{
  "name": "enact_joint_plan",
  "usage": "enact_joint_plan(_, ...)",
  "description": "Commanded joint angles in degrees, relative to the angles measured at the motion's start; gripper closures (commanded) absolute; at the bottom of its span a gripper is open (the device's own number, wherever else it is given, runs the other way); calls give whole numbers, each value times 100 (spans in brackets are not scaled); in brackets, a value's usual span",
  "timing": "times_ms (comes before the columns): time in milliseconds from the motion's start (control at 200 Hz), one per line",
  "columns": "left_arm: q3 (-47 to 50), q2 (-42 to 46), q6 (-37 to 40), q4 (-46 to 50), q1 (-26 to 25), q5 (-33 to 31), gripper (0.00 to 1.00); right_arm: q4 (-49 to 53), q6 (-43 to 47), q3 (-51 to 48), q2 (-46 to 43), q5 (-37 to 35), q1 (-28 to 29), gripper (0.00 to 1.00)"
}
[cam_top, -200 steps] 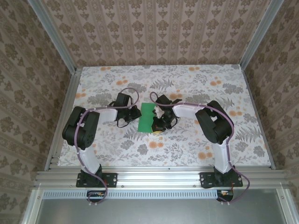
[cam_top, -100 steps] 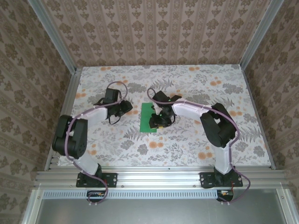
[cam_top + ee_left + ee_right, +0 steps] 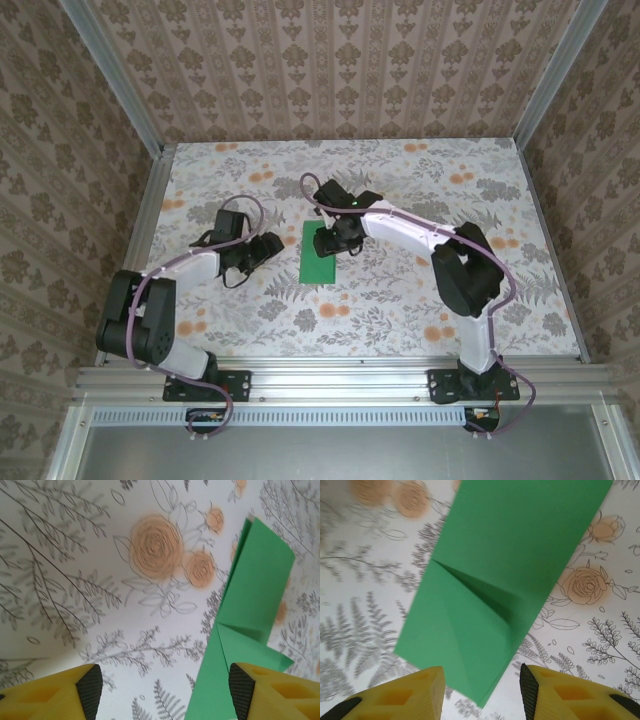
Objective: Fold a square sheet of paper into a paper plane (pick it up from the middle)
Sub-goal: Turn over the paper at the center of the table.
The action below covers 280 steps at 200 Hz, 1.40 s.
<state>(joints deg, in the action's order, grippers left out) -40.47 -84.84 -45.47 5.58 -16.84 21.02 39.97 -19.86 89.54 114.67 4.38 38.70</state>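
**Both grippers spread; folded green sheet of paper lies flat between them**

The floral table takes up the middle of the top view, with patterned walls around it and an aluminium rail along its near edge. The right arm reaches from its base across to the centre of the table. The left arm bends in from the left side.

The green sheet of paper lies flat near the middle of the table. It is folded into a long narrow strip that runs from near to far. In the right wrist view, one end shows a triangular flap turned over, and its diagonal crease stands slightly proud and casts a small shadow.

The right gripper hovers over the far end of the strip. Its jaws are apart and hold nothing. In its own camera, a corner of the paper points into the gap between the yellow fingers.

The left gripper sits just left of the strip, apart from it. Its jaws are spread wide and empty. In its own camera, bare tabletop shows between its yellow fingers, and the paper lies ahead and to one side. One black pad overlaps the paper's edge in that view, and whether it touches cannot be told.
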Motion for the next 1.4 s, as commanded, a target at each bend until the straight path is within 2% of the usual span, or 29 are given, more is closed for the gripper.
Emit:
enact_joint_plan(0, 32, 109, -120, -105, -58, 465, 29, 179, 92, 141, 265, -172, -79, 57)
enact_joint_plan(210, 48, -53, -284, -482, -226, 887, 33, 113, 11, 164, 567, -47, -220, 68)
enact_joint_plan(465, -118, -471, -436, -829, -692, 1088, 45, 60, -162, 240, 873, -79, -285, 72)
enact_joint_plan(685, -380, -925, -558, -1109, -892, 1226, 50, 217, -311, 243, 1046, -173, -317, 78)
enact_joint_plan(740, -441, -1013, -593, -1202, -1103, 1233, 50, 241, -331, 223, 1087, -166, -319, 78)
enact_joint_plan(940, -701, -1421, -621, -1349, -1170, 1153, 55, 234, -437, 134, 1160, -124, -328, 79)
enact_joint_plan(1140, -826, -1626, -691, -1241, -1182, 1049, 55, 243, -529, 84, 1206, -111, -363, 80)
enact_joint_plan(1395, -649, -1405, -855, -1086, -1234, 541, 48, 206, -666, 16, 1257, -68, -441, 82)
